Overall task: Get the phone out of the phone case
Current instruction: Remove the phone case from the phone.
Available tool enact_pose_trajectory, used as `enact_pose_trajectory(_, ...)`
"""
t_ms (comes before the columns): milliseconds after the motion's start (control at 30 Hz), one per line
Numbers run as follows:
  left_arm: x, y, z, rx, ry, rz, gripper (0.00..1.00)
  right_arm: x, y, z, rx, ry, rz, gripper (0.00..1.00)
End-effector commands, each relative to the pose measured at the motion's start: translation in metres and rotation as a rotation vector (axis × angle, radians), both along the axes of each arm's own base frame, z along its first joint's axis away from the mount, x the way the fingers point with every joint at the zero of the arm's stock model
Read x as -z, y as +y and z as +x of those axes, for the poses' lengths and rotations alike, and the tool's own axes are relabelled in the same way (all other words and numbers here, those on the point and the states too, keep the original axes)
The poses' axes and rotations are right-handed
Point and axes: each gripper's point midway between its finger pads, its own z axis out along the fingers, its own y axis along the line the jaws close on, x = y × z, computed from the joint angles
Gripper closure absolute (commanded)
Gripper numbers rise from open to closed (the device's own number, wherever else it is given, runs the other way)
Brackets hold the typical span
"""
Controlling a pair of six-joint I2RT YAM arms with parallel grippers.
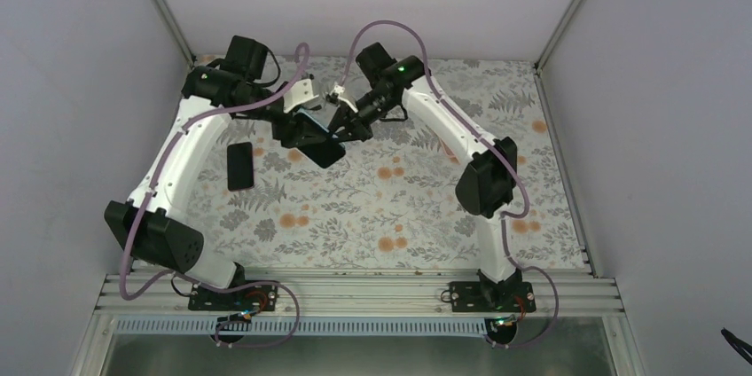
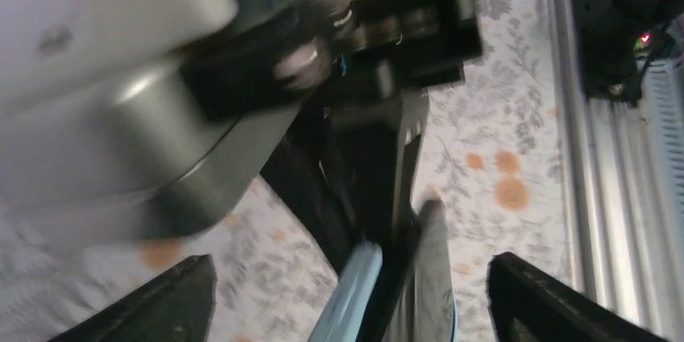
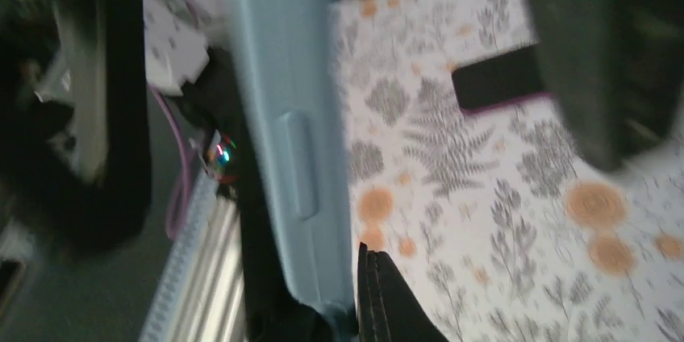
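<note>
Both arms reach to the back middle of the bench point(image 1: 399, 207) and meet over the floral cloth. Between them the case point(image 1: 324, 150) hangs clear of the bench, tilted, with its dark face up and a pale blue edge showing.

The left jaws stand open. In the left wrist view the two fingers point(image 2: 161, 302) sit wide apart at the bottom corners, and the blue edge of the case point(image 2: 355, 294) lies between them, touching neither.

The right jaws are closed on the case. From the left wrist camera I see their black fingers point(image 2: 379, 164) drawn close together and running down onto it. The right wrist view is smeared. It shows the blue side of the case point(image 3: 294, 116) close up, running top to bottom, with a raised button strip on it.

A flat black slab point(image 1: 239, 166) lies on the bench beside the left arm point(image 1: 177, 159), apart from the case. In the right wrist view it has a purplish rim point(image 3: 496, 80). I cannot tell whether that slab is the phone, or whether the phone sits inside the case.
</note>
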Motion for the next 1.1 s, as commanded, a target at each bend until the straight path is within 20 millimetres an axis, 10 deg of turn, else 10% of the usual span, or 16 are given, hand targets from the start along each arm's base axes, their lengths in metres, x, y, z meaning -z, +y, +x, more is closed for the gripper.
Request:
enact_pose_trajectory(0, -0.047, -0.019, 0.015, 0.015, -0.214, -0.1, 0.09, -0.109, 0.002, 0.0, 0.0, 0.014, 0.363, 0.97)
enact_pose_trajectory(400, -0.152, 0.008, 0.073, -0.428, -0.797, -0.122, 0.0, -0.165, -0.092, 0.161, 0.625, -0.009, 0.438, 0.97)
enact_pose_trajectory(733, -0.161, -0.045, 0.119, -0.574, -0.996, -0.192, 0.0, -0.234, -0.092, 0.188, 0.782, -0.159, 0.574, 0.97)
enact_pose_trajectory(1067, -0.177, -0.054, 0.152, -0.709, -1.012, -0.276, 0.0, -0.249, -0.08, 0.175, 0.789, -0.212, 0.577, 0.97)
